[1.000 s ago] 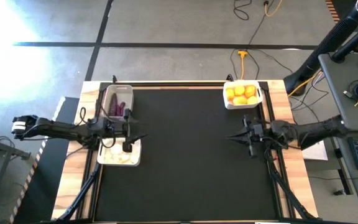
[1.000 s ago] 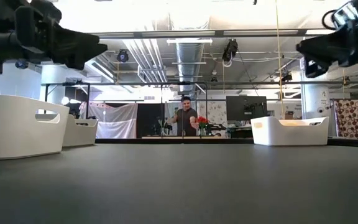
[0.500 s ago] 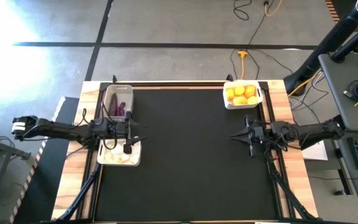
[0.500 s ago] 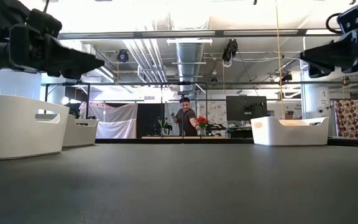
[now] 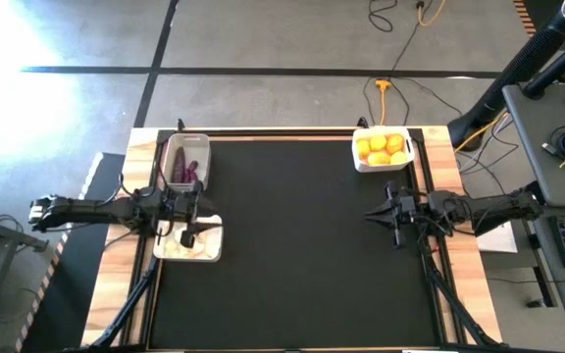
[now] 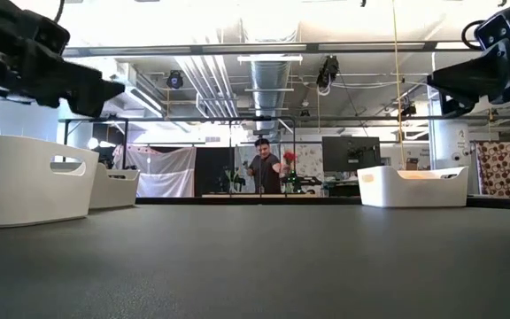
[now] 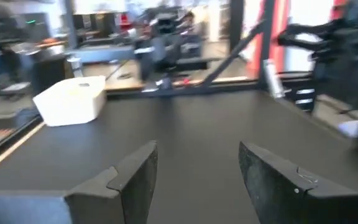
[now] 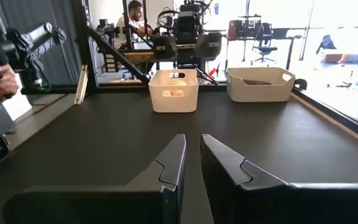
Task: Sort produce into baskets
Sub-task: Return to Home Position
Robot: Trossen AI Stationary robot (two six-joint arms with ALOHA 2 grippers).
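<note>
Yellow citrus fruits (image 5: 381, 149) fill the white basket (image 5: 406, 155) at the table's far right. Purple pieces (image 5: 186, 169) lie in the greyish basket (image 5: 173, 147) at the far left. Whitish bulbs (image 5: 192, 249) lie in the white basket (image 5: 214, 253) nearer on the left. My left gripper (image 5: 207, 210) hovers open and level above that basket's far end, nothing between its fingers (image 7: 135, 180). My right gripper (image 5: 368, 214) hovers shut and level near the right edge, empty (image 8: 192, 149).
The black mat (image 5: 292, 245) between the two arms is bare. In the low view both grippers (image 6: 104, 87) (image 6: 436, 84) hang well above the table top. A person (image 6: 262, 170) stands in the room far behind the table.
My left gripper has drawn back toward the table's left edge and sunk a little, staying open. The baskets and the produce have not moved.
</note>
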